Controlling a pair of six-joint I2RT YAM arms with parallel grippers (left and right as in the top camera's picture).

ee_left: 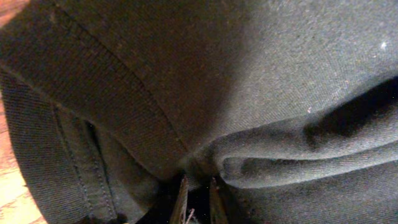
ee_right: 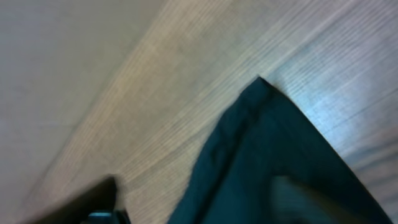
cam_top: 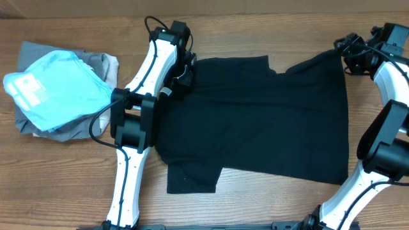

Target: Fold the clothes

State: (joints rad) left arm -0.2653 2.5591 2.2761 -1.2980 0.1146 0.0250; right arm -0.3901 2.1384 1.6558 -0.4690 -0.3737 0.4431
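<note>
T-shirt lay spread on table, no fold made | left pincer was part open at its edge | right pincer sat by corner, opening impossible to tell

— Overhead, the plain black soft short-sleeved T-shirt is swallowing the tips of the left gripper.
— And blur is smearing the right wrist view, masking how the right gripper is standing.

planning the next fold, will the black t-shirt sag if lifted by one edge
Likely floppy: the black T-shirt bunches into soft folds at the left gripper. Probably light, as the knit looks thin. So yes, it should sag.
</note>
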